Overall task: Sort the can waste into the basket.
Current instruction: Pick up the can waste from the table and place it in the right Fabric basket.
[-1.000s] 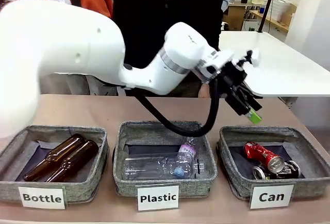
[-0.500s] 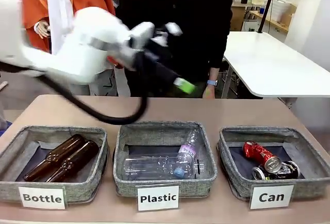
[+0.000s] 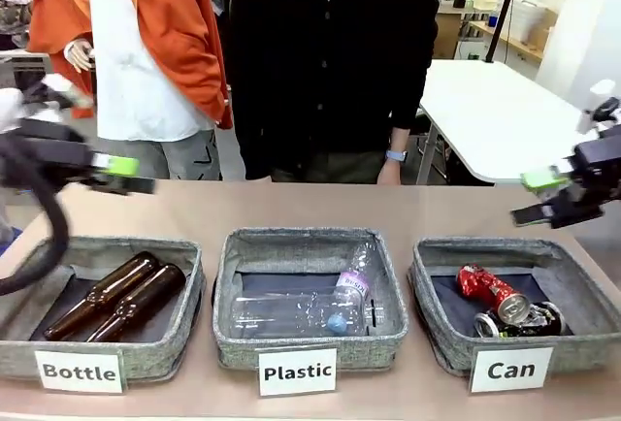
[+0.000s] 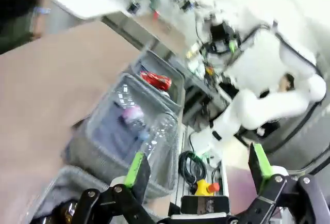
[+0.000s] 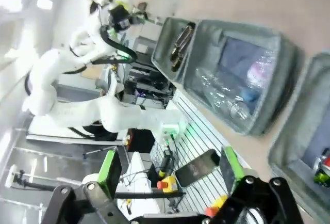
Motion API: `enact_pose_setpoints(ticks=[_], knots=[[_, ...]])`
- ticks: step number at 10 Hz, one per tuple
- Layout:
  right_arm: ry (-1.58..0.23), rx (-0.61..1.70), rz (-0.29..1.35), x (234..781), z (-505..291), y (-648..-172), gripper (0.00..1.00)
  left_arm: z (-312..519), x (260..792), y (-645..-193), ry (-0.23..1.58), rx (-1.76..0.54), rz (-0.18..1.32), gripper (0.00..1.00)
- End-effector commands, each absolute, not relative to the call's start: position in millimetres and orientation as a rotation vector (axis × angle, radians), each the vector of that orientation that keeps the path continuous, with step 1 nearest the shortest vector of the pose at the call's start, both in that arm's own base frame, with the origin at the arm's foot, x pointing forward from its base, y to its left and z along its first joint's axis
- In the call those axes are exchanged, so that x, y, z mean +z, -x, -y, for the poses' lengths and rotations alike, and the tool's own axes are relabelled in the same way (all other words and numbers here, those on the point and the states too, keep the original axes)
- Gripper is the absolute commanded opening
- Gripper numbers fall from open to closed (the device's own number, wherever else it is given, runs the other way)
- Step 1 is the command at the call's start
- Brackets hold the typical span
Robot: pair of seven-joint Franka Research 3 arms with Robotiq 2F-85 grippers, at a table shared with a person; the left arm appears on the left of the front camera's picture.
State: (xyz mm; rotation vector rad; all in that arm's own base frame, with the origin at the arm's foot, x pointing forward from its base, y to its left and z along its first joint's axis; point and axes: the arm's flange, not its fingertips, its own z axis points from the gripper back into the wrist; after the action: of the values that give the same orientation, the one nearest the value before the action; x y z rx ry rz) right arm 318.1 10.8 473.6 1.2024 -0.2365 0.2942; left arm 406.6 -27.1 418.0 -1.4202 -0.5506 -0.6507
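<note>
Both cans lie in the grey basket (image 3: 432,290) with the "Can" card at the right: a red can (image 3: 493,292) and, in front of it, a dented dark can (image 3: 529,321). My left gripper (image 3: 126,175) hangs open and empty at the far left, above the back of the "Bottle" basket (image 3: 184,275). At the right edge, my right gripper (image 3: 532,198) is open and empty, just above the Can basket's back rim. The left wrist view has its open gripper (image 4: 198,164) and, farther off, the red can (image 4: 154,80). My right gripper (image 5: 170,166) is open in its wrist view, beside the Can basket (image 5: 296,131).
The "Plastic" basket (image 3: 228,285) in the middle holds clear plastic bottles (image 3: 301,312). Two brown glass bottles (image 3: 116,297) lie in the Bottle basket. Two people stand at the far side, one in black (image 3: 330,62), one in orange (image 3: 184,33). A white table (image 3: 505,120) stands behind, right.
My left arm has swung from above the Can basket across the table to the far left. My right gripper has come into view at the right edge. The cans have not moved.
</note>
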Motion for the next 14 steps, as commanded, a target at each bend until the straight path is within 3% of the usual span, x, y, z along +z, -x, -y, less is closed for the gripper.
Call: enact_pose_setpoints(ticks=[1, 2, 3, 14], knots=[[-1.212, 0.188, 0.365, 469.9, -39.4, -325.0, 1.0, -21.0, 414.8, -410.9, 1.451, -0.469, 0.7, 1.0], [-1.202, 0.294, 0.237, 473.6, -10.8, -318.1, 1.0, -48.2, 405.1, -415.4, 1.443, -0.399, 0.78, 1.0], [-1.202, 0.294, 0.237, 473.6, -10.8, -318.1, 1.0, -15.5, 408.3, -403.1, 1.426, -0.543, 0.61, 1.0], [-1.202, 0.294, 0.237, 473.6, -10.8, -318.1, 1.0, -15.5, 408.3, -403.1, 1.426, -0.543, 0.61, 1.0]])
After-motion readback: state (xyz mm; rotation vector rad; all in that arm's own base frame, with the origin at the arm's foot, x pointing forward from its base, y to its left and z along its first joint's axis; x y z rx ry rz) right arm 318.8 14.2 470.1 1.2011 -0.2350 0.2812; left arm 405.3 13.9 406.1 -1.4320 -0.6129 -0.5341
